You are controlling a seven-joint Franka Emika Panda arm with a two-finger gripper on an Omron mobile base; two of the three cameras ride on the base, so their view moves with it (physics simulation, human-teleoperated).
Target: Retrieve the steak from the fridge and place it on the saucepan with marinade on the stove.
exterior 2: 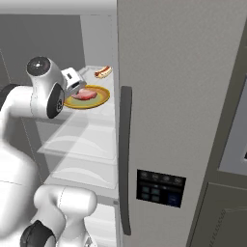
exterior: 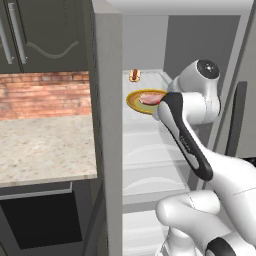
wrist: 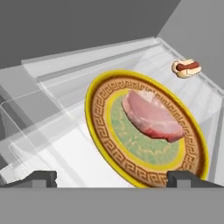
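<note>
Fridge (exterior 2: 183,96): tall grey unit standing open, its other door shut beside the opening, with the long dark handle and dark dispenser panel facing the right base view; clear glass shelves stacked inside
Steak (wrist: 151,114): pale pink-red slab with whitish marbling, lying flat on the plate, on the upper glass shelf inside the fridge
Plate (wrist: 105,131): round, yellow rim, brown key-pattern band, olive-green centre; it rests on the shelf and carries the steak slightly toward its far side
Hot dog (wrist: 186,68): small red-and-white item on the same shelf, farther back than the plate and apart from it, near the fridge's inner wall
End effector (wrist: 111,178): reached into the fridge, close in front of the plate; its two dark fingertips stand wide apart at the bottom of the hand view, one at each side of the plate's near edge, with nothing between them and no contact with the steak
Arm (exterior: 187,140): white with dark joints, rising from the base and bent forward into the open fridge at the level of the upper shelf
Table (exterior: 45,150): speckled beige top to the left of the fridge, with a red brick wall behind it and dark cabinets above
</note>
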